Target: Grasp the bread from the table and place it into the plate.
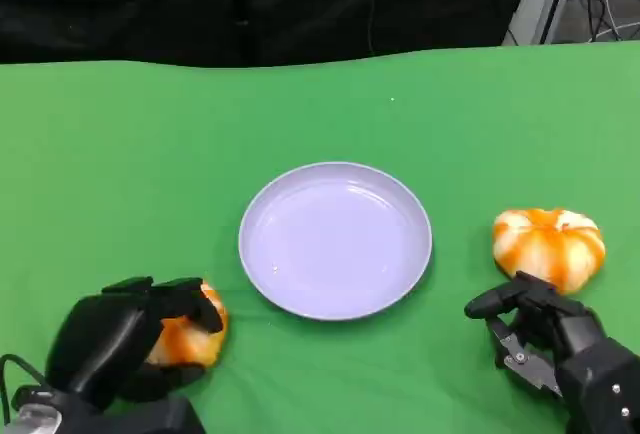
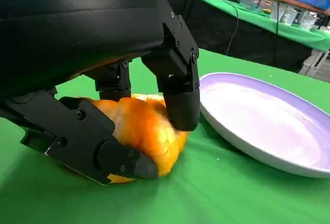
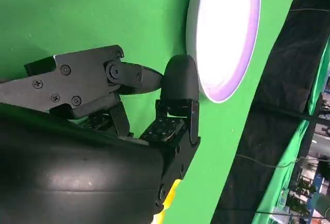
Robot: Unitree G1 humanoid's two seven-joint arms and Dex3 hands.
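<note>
A plate sits at the middle of the table, with one bread roll to its left near the front edge and a second roll well to its right. The robot's left hand wraps around the left roll, which rests on the table just beside the plate's rim. The right hand sits just in front of the second roll.

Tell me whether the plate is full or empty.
Empty: the plate shows a bare lavender surface; both breads lie on the green table.
</note>
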